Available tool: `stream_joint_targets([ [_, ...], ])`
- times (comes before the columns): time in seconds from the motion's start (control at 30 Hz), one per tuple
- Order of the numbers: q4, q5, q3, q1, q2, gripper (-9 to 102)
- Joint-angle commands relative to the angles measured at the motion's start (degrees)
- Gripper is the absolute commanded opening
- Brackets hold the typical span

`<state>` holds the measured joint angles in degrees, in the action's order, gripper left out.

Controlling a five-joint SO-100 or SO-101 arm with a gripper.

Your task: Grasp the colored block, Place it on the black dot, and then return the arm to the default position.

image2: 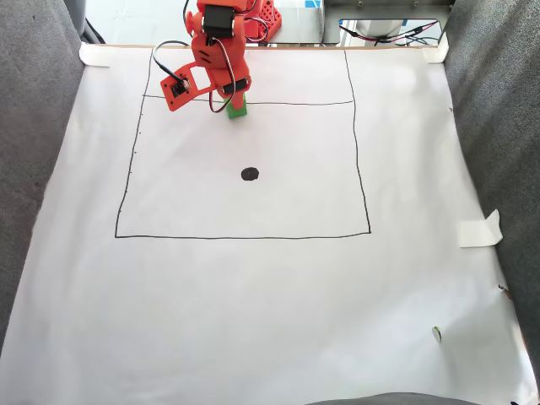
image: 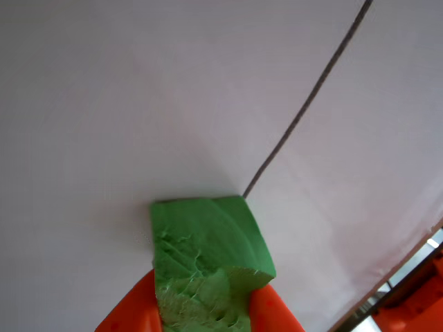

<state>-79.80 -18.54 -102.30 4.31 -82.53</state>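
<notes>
Item: colored block point(image: 208, 256), green, was clamped between the two orange jaws of the tool point(image: 204, 315), near the upper drawn line on the white paper surface point(image2: 270, 321). Black dot point(image2: 250, 174) lay well apart from the block point(image2: 238, 108), below it and slightly right in the fixed view, inside the drawn square; judged carry direction, toward that dot.

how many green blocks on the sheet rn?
1. The green block sits between the orange gripper tips, near the top line of the drawn square in the fixed view, above and left of the black dot. The arm could hide another.
</notes>
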Motion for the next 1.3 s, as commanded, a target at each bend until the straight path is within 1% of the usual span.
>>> stream_joint_targets([
  [0.0,0.35,0.7,0.18,0.18,-2.11,0],
  [0.1,-0.26,1.93,1.32,-0.44,-3.34,0],
  [0.23,-4.22,5.01,5.62,-2.11,-4.39,0],
  [0.5,-12.92,19.6,25.4,-4.48,0.09,0],
  [0.8,-19.16,30.32,50.89,-5.19,13.62,0],
  [1.03,-20.13,37.44,64.16,-5.01,23.47,0],
  [1.1,-21.36,39.02,68.99,-5.36,27.33,0],
  [1.27,-21.45,42.45,77.26,-5.71,35.16,0],
])
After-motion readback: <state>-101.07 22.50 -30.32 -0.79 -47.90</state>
